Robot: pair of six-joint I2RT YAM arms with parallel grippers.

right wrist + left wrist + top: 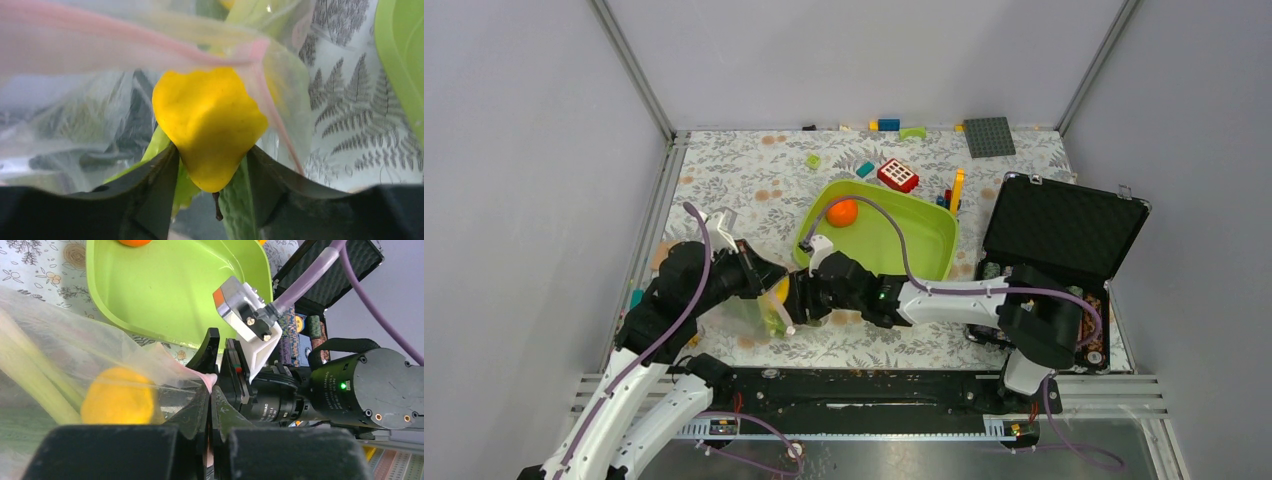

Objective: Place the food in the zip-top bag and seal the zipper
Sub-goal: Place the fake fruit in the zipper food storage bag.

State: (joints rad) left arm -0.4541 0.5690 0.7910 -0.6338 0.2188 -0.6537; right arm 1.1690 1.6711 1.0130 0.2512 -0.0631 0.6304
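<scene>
Zip-top bag (60, 335) was pinched at its pink zipper (206, 380) by the closed left jaws. Right jaws gripped a yellow fruit (210, 125), bag plastic just beyond them.

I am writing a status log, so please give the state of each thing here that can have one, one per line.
Clear plastic zip-top bag: mouth open, partly filled.
Pinkish zipper strip: unsealed.
Left end effector: shut on the bag's edge.
Right end effector: partly open around the yellow toy fruit at the bag's mouth.
Round orange fruit: loose in the lime-green tray.
Black foam-lined case: lid open.
</scene>
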